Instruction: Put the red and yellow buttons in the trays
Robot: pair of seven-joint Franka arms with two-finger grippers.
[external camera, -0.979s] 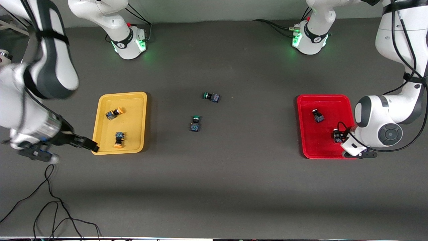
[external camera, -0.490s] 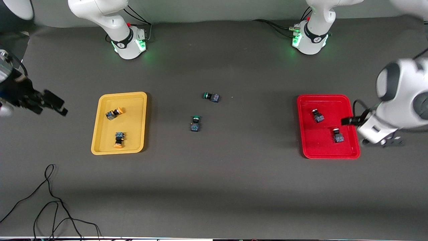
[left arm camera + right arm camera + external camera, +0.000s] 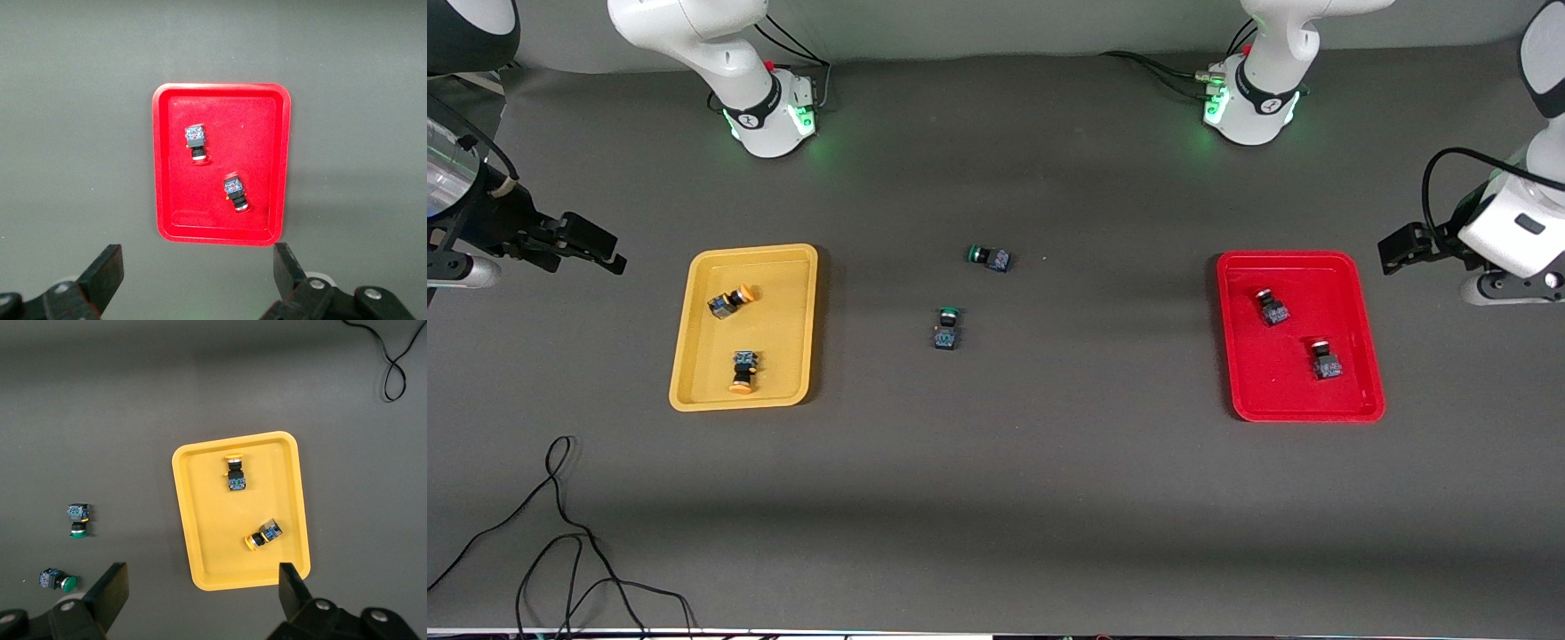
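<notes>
The yellow tray (image 3: 783, 302) holds two yellow buttons (image 3: 734, 300) (image 3: 743, 372). The red tray (image 3: 1303, 391) holds two red buttons (image 3: 1272, 308) (image 3: 1326, 359). My right gripper (image 3: 600, 247) is open and empty, up over bare table off the yellow tray's side at the right arm's end. My left gripper (image 3: 1400, 247) is open and empty, up over bare table off the red tray's side at the left arm's end. The right wrist view shows the open gripper (image 3: 201, 587), the yellow tray (image 3: 180, 493) and both yellow buttons (image 3: 235, 474) (image 3: 263, 536). The left wrist view shows the open gripper (image 3: 197, 270), the red tray (image 3: 167, 167) and both red buttons (image 3: 195, 142) (image 3: 235, 191).
Two green-capped buttons (image 3: 989, 257) (image 3: 947, 327) lie on the dark table between the trays; they also show in the right wrist view (image 3: 78, 519) (image 3: 57, 580). A black cable (image 3: 560, 516) loops near the front edge at the right arm's end.
Both arms have pulled up and away from their trays toward the table's ends. The left gripper has left the red tray, uncovering the second red button. The buttons have not moved.
</notes>
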